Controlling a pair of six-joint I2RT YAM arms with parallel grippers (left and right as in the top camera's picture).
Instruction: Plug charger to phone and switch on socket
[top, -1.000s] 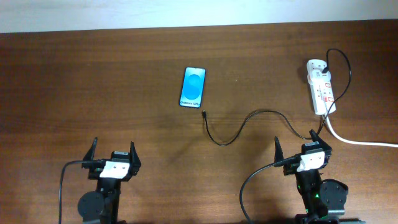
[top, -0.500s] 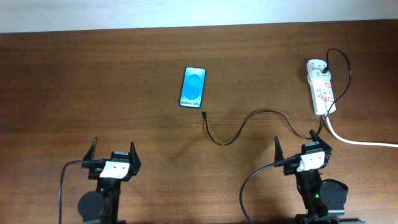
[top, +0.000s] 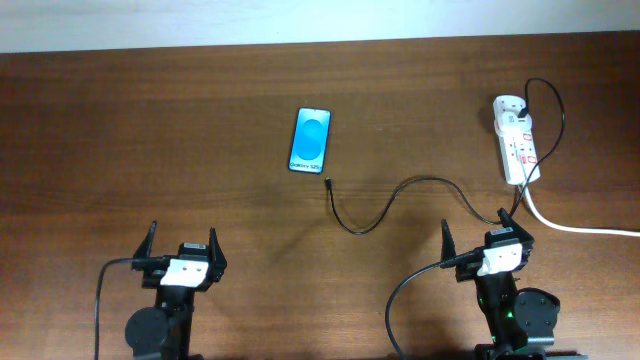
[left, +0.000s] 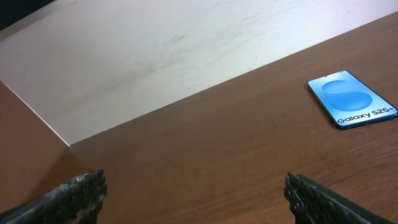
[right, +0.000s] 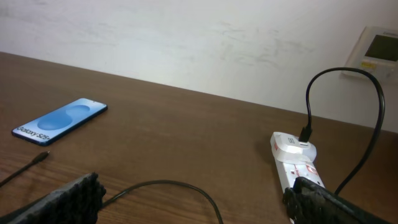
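The phone (top: 310, 140) lies flat mid-table, blue screen up; it also shows in the left wrist view (left: 352, 99) and the right wrist view (right: 60, 121). The charger (top: 385, 210), a thin black cable, curves from the socket to its plug tip (top: 328, 183) just below the phone; its tip also shows in the right wrist view (right: 42, 157). The white socket (top: 516, 140) lies at the far right with a black plug in it, also in the right wrist view (right: 297, 163). My left gripper (top: 181, 243) and right gripper (top: 480, 233) are open and empty near the front edge.
A thick white cord (top: 570, 225) runs from the socket off the right edge. The wooden table (top: 150, 150) ends at a pale wall behind. A white wall panel (right: 379, 46) shows at the right wrist view's top right.
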